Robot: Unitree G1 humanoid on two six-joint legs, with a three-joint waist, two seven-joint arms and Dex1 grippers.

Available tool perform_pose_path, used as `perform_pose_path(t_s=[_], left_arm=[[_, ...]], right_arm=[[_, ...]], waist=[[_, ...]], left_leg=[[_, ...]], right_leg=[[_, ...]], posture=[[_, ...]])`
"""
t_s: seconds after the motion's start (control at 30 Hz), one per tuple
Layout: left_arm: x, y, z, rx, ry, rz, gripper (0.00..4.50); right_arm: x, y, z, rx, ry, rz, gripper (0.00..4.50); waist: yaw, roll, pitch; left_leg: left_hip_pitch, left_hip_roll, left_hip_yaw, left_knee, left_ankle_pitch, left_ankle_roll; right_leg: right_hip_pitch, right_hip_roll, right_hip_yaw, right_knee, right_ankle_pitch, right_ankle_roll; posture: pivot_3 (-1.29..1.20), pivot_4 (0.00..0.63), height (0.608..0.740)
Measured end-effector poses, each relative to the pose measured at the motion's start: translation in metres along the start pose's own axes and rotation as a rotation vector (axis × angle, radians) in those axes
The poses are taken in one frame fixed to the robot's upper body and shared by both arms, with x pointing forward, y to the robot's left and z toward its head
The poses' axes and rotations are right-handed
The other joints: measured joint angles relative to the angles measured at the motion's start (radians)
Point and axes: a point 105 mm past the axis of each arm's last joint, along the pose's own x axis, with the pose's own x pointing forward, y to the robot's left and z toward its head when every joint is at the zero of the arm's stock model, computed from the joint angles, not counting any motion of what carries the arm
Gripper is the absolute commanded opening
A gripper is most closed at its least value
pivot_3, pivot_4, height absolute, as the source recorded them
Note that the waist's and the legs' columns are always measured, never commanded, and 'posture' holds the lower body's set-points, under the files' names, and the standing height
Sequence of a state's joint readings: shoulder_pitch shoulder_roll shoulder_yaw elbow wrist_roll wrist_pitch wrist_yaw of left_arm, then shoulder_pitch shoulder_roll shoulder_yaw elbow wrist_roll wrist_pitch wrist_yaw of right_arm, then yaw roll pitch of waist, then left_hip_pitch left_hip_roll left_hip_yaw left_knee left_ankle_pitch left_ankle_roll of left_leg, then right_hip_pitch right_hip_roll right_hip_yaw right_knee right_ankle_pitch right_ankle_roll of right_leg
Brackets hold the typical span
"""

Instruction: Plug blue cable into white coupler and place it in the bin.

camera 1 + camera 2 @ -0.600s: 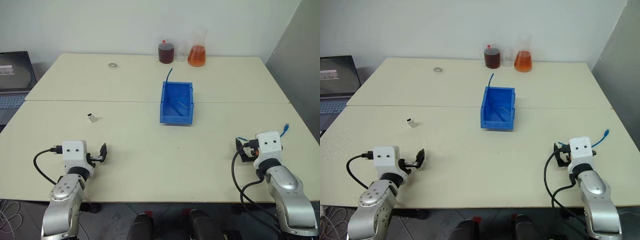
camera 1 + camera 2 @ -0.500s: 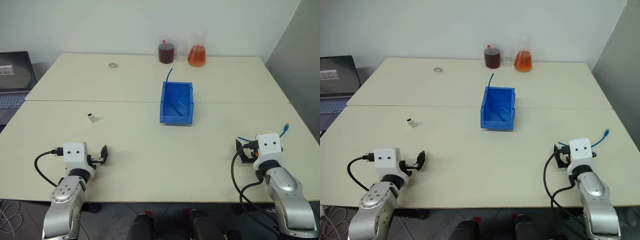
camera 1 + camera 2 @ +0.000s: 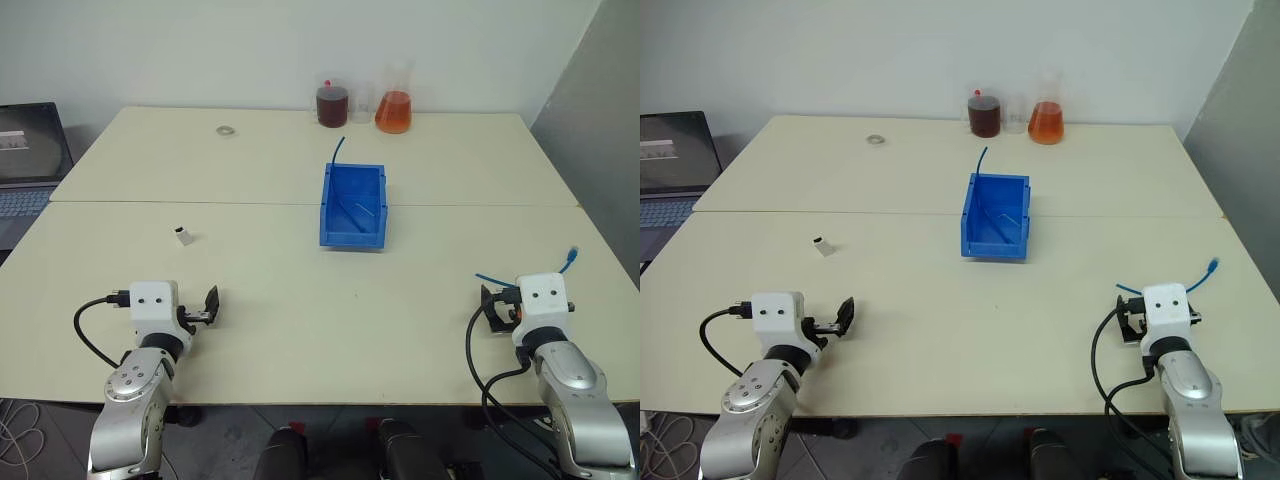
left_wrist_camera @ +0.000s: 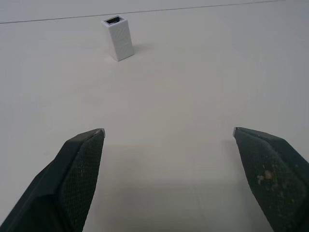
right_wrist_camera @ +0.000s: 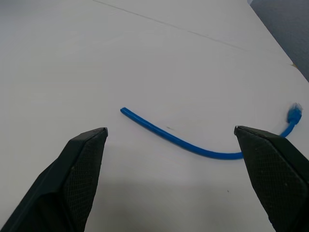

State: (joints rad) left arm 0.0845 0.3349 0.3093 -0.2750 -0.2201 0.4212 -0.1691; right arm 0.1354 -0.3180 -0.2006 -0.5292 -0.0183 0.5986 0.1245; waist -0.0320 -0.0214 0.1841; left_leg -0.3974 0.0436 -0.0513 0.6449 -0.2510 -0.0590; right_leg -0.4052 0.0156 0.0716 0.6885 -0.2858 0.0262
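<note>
We hold the left gripper (image 4: 166, 145) spread wide and empty; the white coupler (image 4: 118, 37), a small boxy block, stands ahead of it. Our right gripper (image 5: 169, 145) is likewise released, the thin curved blue cable (image 5: 193, 145) lying before it. The bin (image 3: 352, 205) sits mid-table (image 3: 280, 300), bright blue.

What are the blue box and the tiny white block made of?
The bin looks like hard, glossy plastic: bright even colour, thin moulded walls. The white coupler also seems plastic, smooth and matte, with crisp edges and a dark socket opening at its top end.
</note>
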Motion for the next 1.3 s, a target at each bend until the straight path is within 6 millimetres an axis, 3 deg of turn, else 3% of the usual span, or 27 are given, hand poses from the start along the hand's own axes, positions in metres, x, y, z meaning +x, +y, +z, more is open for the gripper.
perform_pose_path(t_s=[0.2,0.6,0.73,0.83,0.93,1.0,1.1,1.3], left_arm=[[-0.003,-0.003,-0.007,-0.004,0.022,-0.020,4.50],[-0.005,-0.021,-0.002,0.012,0.011,-0.120,4.50],[-0.006,-0.063,0.028,0.092,-0.042,-0.441,4.50],[-0.015,-0.111,0.074,0.232,-0.158,-0.802,4.50],[-0.028,-0.142,0.107,0.308,-0.238,-1.069,4.50],[-0.035,-0.157,0.113,0.343,-0.245,-1.204,4.50],[-0.038,-0.176,0.106,0.463,-0.227,-1.391,4.50],[-0.028,-0.206,0.101,0.553,-0.281,-1.541,4.50]], right_arm=[[-0.017,-0.021,-0.021,0.003,0.091,-0.072,4.47],[-0.012,-0.024,-0.014,0.021,0.073,-0.088,4.47],[-0.010,-0.029,-0.010,0.034,0.062,-0.126,4.47],[-0.003,-0.029,0.000,0.054,0.049,-0.139,4.47],[0.004,-0.032,0.010,0.070,0.036,-0.145,4.47],[0.010,-0.039,0.014,0.082,0.043,-0.163,4.47],[0.028,-0.055,0.020,0.170,0.077,-0.208,4.47],[0.068,-0.085,0.015,0.312,0.202,-0.268,4.47]], waist=[[-0.002,0.000,0.000],[0.000,0.000,-0.001],[0.000,0.000,-0.001],[0.001,0.000,-0.001],[-0.003,0.001,-0.002],[-0.008,0.002,-0.002],[-0.016,0.002,-0.002],[-0.017,0.002,-0.002]], left_leg=[[0.001,0.000,0.001,0.000,0.000,0.000],[0.001,0.000,0.000,0.000,0.000,0.000],[0.001,0.000,0.000,0.000,0.000,0.000],[0.001,-0.001,0.000,0.000,0.000,0.000],[0.001,-0.001,0.001,0.000,0.000,0.000],[0.001,-0.001,0.001,0.000,0.000,0.000],[0.001,-0.001,0.001,0.000,0.000,0.000],[-0.001,-0.002,0.001,0.000,0.000,0.001]], right_leg=[[0.000,0.000,0.001,0.000,-0.001,0.003],[0.000,0.000,0.001,0.001,-0.002,0.004],[0.000,0.000,0.000,0.001,-0.002,0.004],[0.000,0.000,0.000,0.001,-0.002,0.004],[0.000,0.000,0.001,0.001,-0.002,0.003],[0.000,0.000,0.001,0.000,0.000,0.000],[0.000,0.001,0.001,0.001,0.000,-0.001],[0.000,0.001,0.001,0.000,0.000,-0.001]], posture=[[0.00,0.150,0.740],[0.00,0.150,0.740],[0.00,0.150,0.740],[0.00,0.150,0.740],[0.00,0.150,0.740],[0.00,0.150,0.740],[0.00,0.150,0.740],[0.00,0.150,0.740]])
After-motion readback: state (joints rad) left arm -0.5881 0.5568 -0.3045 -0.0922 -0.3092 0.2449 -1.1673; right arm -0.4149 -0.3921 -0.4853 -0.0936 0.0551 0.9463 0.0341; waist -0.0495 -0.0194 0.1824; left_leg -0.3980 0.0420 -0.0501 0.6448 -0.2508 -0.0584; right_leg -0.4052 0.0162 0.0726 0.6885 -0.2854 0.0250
